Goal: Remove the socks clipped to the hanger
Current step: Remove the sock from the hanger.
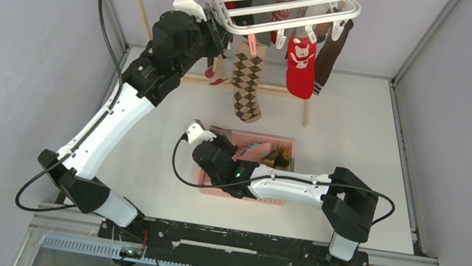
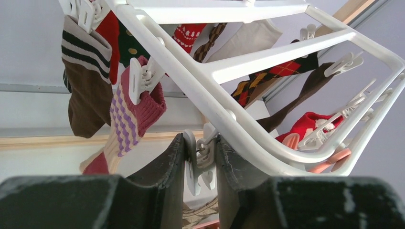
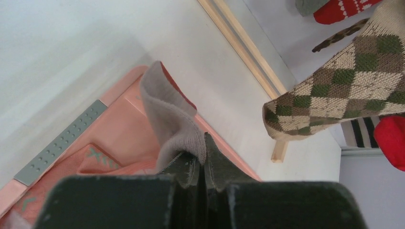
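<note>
Above pale surface (image 1: 361, 123), left fingers (image 2: 167, 176) squeeze white plastic clip (image 2: 198, 164) (a slip would leave brown argyle sock (image 1: 247, 84) clipped); right fingers (image 3: 217, 164) clamp grey sock (image 3: 169, 114).

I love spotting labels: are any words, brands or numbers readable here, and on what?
None can be read. The socks, hanger and basket carry no legible text. The white marks on the red sock form a pattern, not letters.
</note>
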Motion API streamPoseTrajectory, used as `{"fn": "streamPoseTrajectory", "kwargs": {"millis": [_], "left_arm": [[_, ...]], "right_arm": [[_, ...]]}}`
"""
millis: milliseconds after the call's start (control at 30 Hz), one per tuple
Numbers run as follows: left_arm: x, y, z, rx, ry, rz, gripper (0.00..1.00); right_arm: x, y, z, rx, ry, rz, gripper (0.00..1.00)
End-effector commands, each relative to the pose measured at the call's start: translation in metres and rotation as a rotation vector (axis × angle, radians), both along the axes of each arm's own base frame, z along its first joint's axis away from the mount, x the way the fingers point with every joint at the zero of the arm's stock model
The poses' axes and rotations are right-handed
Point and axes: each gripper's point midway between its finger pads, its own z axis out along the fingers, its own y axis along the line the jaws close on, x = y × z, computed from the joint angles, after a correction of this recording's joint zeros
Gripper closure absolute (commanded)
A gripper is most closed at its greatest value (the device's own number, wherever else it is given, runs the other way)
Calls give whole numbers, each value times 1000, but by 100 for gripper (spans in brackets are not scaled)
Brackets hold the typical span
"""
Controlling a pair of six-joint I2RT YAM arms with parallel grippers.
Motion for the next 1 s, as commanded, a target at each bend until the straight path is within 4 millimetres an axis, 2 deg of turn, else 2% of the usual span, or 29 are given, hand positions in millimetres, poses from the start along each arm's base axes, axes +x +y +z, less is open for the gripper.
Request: {"fn": "streamPoseTrajectory", "kwargs": {"millis": [0, 100, 167, 400, 633, 733, 833, 967], "left_arm": [[-6, 3, 33, -30, -77, 3, 85], [-8, 5, 29, -19, -73, 3, 72], [-10, 6, 24, -9, -66, 3, 59], [-18, 11, 1, 19, -44, 0, 41], [-28, 17, -21, 28, -25, -4, 31], [-36, 21, -33, 33, -14, -7, 13], [-46, 26, -40, 33, -15, -12, 1], [-63, 37, -49, 31, -13, -11, 0]], "right_arm": [[5, -6, 26, 51, -28, -9, 99], [5, -8, 27, 91, 4, 3, 99], [3, -13, 25, 121, 49, 13, 99], [-2, -30, 53, 287, 142, 47, 99], [-14, -38, 82, 411, 213, 123, 99], [-22, -39, 94, 456, 235, 163, 99], [-31, -38, 102, 494, 265, 206, 98], [-40, -34, 101, 511, 309, 243, 98]]}}
